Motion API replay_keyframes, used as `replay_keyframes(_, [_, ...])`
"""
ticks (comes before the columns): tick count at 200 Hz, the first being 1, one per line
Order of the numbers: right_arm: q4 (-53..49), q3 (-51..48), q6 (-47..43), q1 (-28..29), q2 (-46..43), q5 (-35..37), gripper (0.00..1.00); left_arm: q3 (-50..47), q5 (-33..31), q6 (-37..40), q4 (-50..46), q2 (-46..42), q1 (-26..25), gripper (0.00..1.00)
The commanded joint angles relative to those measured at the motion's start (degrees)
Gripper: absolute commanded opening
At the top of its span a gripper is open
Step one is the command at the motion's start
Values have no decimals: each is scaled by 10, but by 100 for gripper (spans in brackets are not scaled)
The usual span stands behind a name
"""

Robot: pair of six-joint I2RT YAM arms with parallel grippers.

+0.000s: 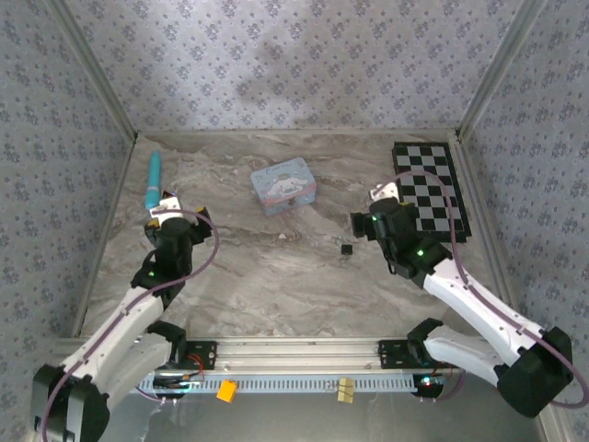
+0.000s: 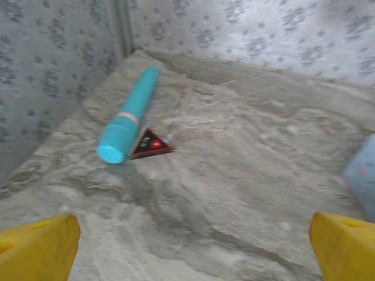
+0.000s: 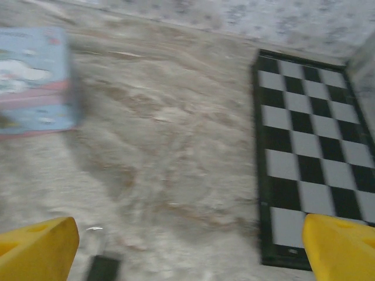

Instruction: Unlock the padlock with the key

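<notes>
The padlock (image 1: pixel 347 249) is a tiny black cube on the marble table, in front of the middle. It also sits at the bottom left of the right wrist view as the padlock (image 3: pixel 102 268), its thin metal shackle pointing up. My right gripper (image 1: pixel 373 216) hovers just right of and behind it, open with nothing in it; in its own view the right gripper (image 3: pixel 187 257) has yellow fingertips (image 3: pixel 35 246) spread wide. My left gripper (image 1: pixel 179 212) is far to the left, also open and empty, shown as the left gripper (image 2: pixel 190 257). I cannot make out the key.
A light-blue cartoon tin (image 1: pixel 283 186) stands behind the centre. A black-and-white chessboard (image 1: pixel 431 189) lies at the back right. A teal pen (image 2: pixel 130 114) and a small black-red triangle (image 2: pixel 151 143) lie by the left wall. Patterned walls enclose three sides.
</notes>
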Motion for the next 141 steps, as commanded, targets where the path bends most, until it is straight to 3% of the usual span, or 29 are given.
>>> replay_keyframes(1, [131, -75, -69, -41, -13, 59, 99, 30, -86, 39, 39, 51, 14, 100])
replay_keyframes(23, [225, -147, -94, -86, -12, 41, 99, 40, -110, 53, 80, 123, 40, 100])
replay_keyframes(53, [283, -188, -84, -149, 25, 5, 99, 44, -84, 65, 115, 225, 87, 100])
replay_keyframes(68, [317, -201, -91, -173, 50, -12, 99, 16, -68, 78, 184, 254, 101, 100])
replay_keyframes(87, [365, -211, -97, -183, 81, -37, 99, -24, -59, 103, 289, 280, 107, 100])
replay_keyframes(125, [477, -220, -127, -189, 160, -73, 99, -14, -18, 124, 332, 311, 123, 100])
replay_keyframes(141, [512, -215, -148, -194, 188, -78, 99, -33, 36, 148, 412, 333, 136, 100])
